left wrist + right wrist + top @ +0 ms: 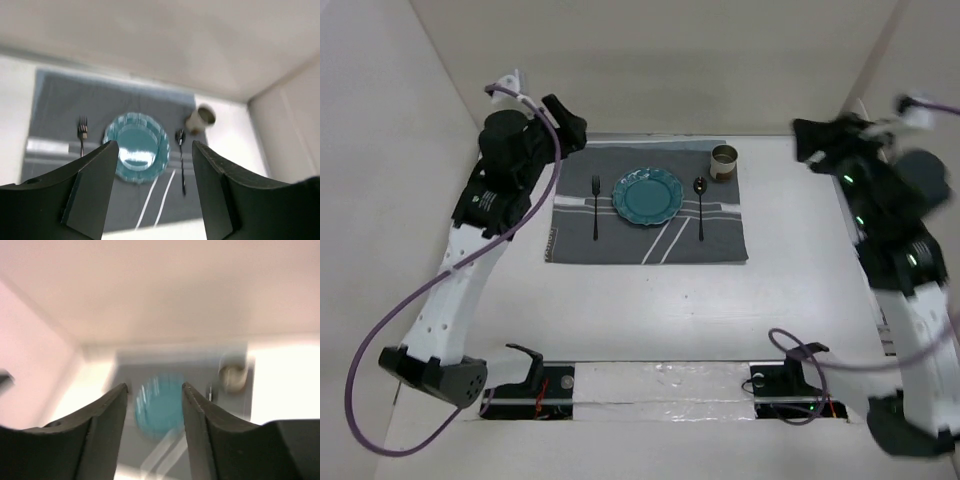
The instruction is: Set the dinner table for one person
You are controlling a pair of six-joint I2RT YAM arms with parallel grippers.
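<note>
Currently left gripper (155, 150), right gripper (154, 390) both spread, empty. Dinner table (650, 310) rigid, ungraspable; plate (646, 196) likely brittle, slick: pinch rim.

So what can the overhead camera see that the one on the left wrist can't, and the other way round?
Only overhead: the whole left arm and right arm, plus a purple cable. Only the left wrist: its own gripper close up, dark fingers spread open, nothing between them. Both: the grey mat with the teal plate, fork one side, spoon the other, and a cup at the corner.
</note>
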